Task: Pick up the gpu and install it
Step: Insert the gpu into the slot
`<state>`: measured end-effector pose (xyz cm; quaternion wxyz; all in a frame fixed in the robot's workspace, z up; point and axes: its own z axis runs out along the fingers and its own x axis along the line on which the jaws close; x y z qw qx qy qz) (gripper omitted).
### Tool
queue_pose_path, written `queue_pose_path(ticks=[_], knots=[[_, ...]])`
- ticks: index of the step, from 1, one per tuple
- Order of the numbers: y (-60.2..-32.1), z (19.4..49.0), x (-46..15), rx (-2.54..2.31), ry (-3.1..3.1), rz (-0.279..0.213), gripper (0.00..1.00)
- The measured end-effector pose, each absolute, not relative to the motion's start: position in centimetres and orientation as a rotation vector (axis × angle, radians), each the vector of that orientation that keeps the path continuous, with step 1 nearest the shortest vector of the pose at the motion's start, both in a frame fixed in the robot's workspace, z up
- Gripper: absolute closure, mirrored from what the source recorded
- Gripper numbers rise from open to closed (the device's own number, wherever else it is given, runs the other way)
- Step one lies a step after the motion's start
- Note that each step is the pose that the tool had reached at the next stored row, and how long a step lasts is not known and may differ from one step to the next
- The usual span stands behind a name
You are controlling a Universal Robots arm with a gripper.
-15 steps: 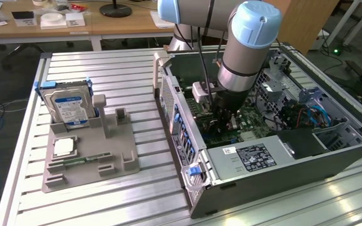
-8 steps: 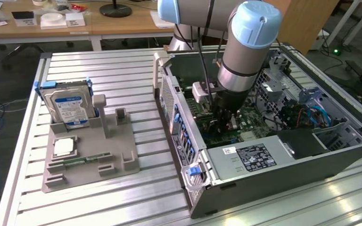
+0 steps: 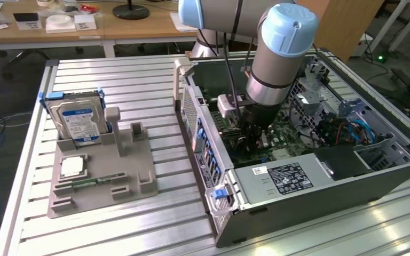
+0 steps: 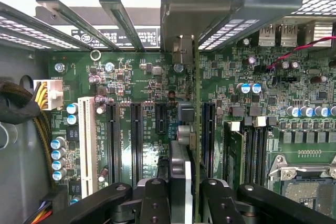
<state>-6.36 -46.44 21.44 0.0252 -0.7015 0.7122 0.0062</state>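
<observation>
1. Right now the arm [image 3: 273, 64] reaches down into the open computer case [image 3: 319, 197], which lies on its side on the slatted metal table [image 3: 119, 224], toward the exterior view's right of it.
2. Seen from the wrist view, the gripper [image 4: 181, 192] is clamped on the gpu [image 4: 184, 145], one black finger [image 4: 155, 198] on each face of the thin card, which stands on edge between them.
3. The gpu sits directly over the green motherboard [image 4: 147, 77] inside the case, its lower edge running along the line of the long black expansion slots [image 4: 135, 140]; whether it is seated in a slot cannot be told.
4. Its metal end bracket [image 4: 181, 51] stands against the rear wall of the case, among the slot covers [image 4: 113, 14] there.
5. Also on the motherboard, just beside the gpu, are a white slot [image 4: 88, 135], blue-topped capacitors [image 4: 59, 156] and a metal processor socket frame [image 4: 304, 171].
6. Outside the case, to the exterior view's left of it, a grey fixture tray [image 3: 134, 176] rests on the table.
7. On that tray stand a silver hard drive with a blue-white label [image 3: 79, 121], upright in its holder, a square chip [image 3: 72, 167] lying flat, and a narrow green memory stick [image 3: 94, 180] nearer the front edge.
</observation>
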Motion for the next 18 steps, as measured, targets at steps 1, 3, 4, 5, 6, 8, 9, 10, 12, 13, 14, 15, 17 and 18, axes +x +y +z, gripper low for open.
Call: queue_pose_path(ticks=[1,3,4,5,6,8,9,10,12,13,14,15,17,18], knots=[[-46.4,21.4,-6.4,-2.169,2.202,0.019,0.72],[-46.4,21.4,-6.4,-2.169,2.202,0.019,0.72],[-46.4,21.4,-6.4,-2.169,2.202,0.019,0.72],[-46.4,21.4,-6.4,-2.169,2.202,0.020,0.72],[-46.4,21.4,-6.4,-2.167,2.201,0.021,0.71],[-46.4,21.6,-6.4,-2.168,2.201,0.018,0.65],[-46.4,21.8,-6.4,-2.167,2.201,0.017,0.65],[-46.4,22.1,-6.4,-2.167,2.200,0.015,0.65],[-46.4,22.7,-6.4,-2.166,2.199,0.013,0.65],[-46.4,23.1,-6.4,-2.165,2.198,0.011,0.65],[-46.4,23.4,-6.4,-2.165,2.198,0.011,0.65],[-46.4,23.8,-6.4,-2.165,2.197,0.010,0.65],[-46.4,24.6,-6.4,-2.164,2.197,0.009,0.65],[-46.4,25.0,-6.4,-2.164,2.197,0.008,0.65]])
